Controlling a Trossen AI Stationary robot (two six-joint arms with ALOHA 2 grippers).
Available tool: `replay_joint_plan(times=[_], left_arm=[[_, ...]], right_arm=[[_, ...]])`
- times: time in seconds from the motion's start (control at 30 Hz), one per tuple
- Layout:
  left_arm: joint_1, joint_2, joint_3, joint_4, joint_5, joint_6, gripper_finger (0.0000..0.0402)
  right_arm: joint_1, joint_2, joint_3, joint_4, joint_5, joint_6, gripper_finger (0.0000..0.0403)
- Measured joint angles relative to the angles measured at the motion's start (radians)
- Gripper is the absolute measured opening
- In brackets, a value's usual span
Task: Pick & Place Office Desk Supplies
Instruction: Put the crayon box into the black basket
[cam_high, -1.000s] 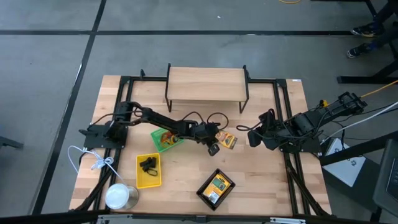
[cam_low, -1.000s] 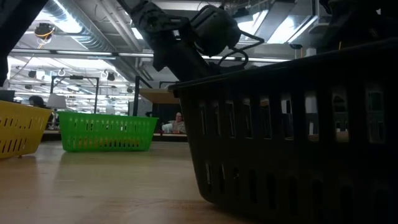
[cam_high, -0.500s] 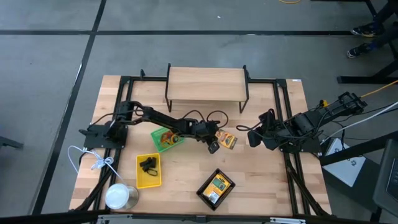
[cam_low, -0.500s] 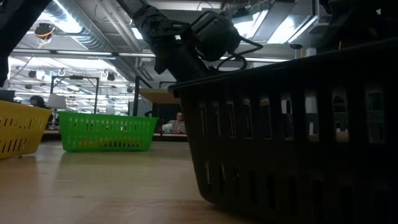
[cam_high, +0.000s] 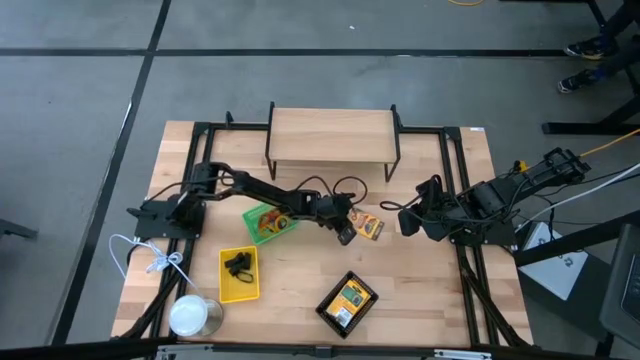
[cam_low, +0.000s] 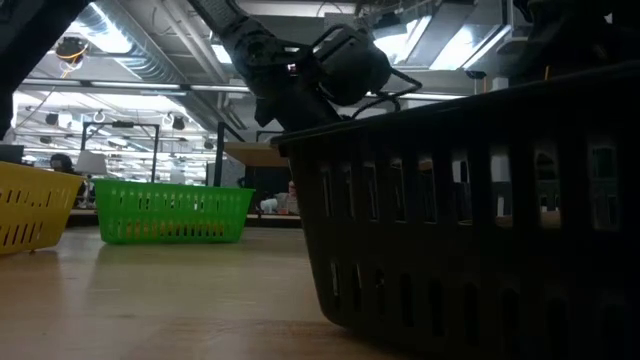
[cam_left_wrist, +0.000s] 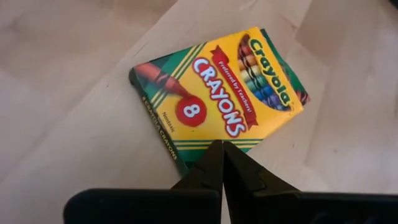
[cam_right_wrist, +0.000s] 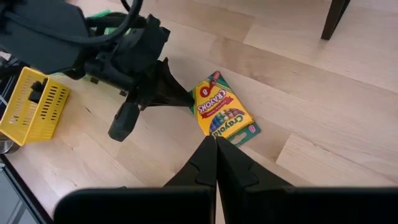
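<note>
Left to right: yellow tray (cam_high: 239, 274) holding black clips (cam_high: 237, 264), green tray (cam_high: 262, 225), then the left end effector (cam_high: 346, 235), fingers closed and empty, poised just beside the crayon box (cam_high: 366, 226). Judged next: open the fingers, straddle the box's narrow sides, descend squarely. Black mesh tray (cam_high: 346, 302) lies nearer; right end effector (cam_high: 407, 222) waits, closed, empty. Pale wood bench (cam_high: 420, 280); grey floor beyond.

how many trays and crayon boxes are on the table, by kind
green tray: 1
yellow tray: 1
black mesh tray: 1
crayon box: 2, one loose on the wood by the left gripper, one in the black mesh tray
total: 5
</note>
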Motion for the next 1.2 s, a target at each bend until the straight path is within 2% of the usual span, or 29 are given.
replay_joint_plan(times=[0.2,0.4,0.6,0.87,1.07,1.2], left_arm=[[-0.017,0.069,-0.014,0.047,0.100,-0.085,0.0002],[-0.057,0.071,-0.014,0.063,0.037,-0.098,0.0001],[-0.083,0.052,-0.014,0.042,0.003,-0.075,0.0001],[-0.126,0.041,-0.014,-0.084,-0.025,-0.091,0.0001],[-0.147,0.083,-0.015,-0.067,-0.023,-0.174,0.0001],[-0.155,0.078,-0.017,-0.046,-0.032,-0.172,0.0002]], right_arm=[[0.000,0.000,0.000,0.000,-0.003,0.000,0.0000],[0.000,0.000,-0.030,0.023,-0.014,0.000,0.0000],[0.000,0.000,-0.106,0.149,-0.033,0.012,0.0000],[-0.027,-0.009,-0.096,0.162,0.067,-0.026,0.0001],[-0.066,-0.010,-0.087,0.170,0.076,-0.101,0.0006],[-0.066,-0.010,-0.087,0.169,0.078,-0.130,0.0008]])
